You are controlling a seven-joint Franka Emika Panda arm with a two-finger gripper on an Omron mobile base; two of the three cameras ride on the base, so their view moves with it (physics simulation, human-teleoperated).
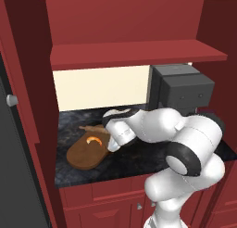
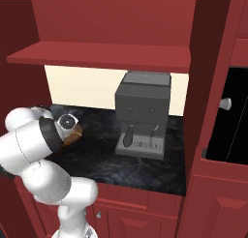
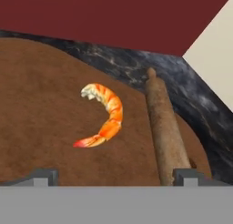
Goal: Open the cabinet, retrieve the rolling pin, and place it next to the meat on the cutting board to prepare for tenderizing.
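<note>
Hand view looks down on the oval, grainy brown cutting board (image 3: 41, 104); the meat (image 3: 103, 114), a glossy orange crescent with a pale streak, lies flat on it; the rolling pin (image 3: 164, 132), a rough wooden cylinder with a knobbed end, rests along the board's edge just beside the meat. Fingers (image 3: 42, 176) spread wide, holding nothing, over the dark marbled counter (image 3: 136, 66).

The orange, curled meat (image 3: 103, 114) lies flat on the brown cutting board (image 3: 41, 109). The wooden rolling pin (image 3: 164, 127) lies on the board just beside it, not touching.
</note>
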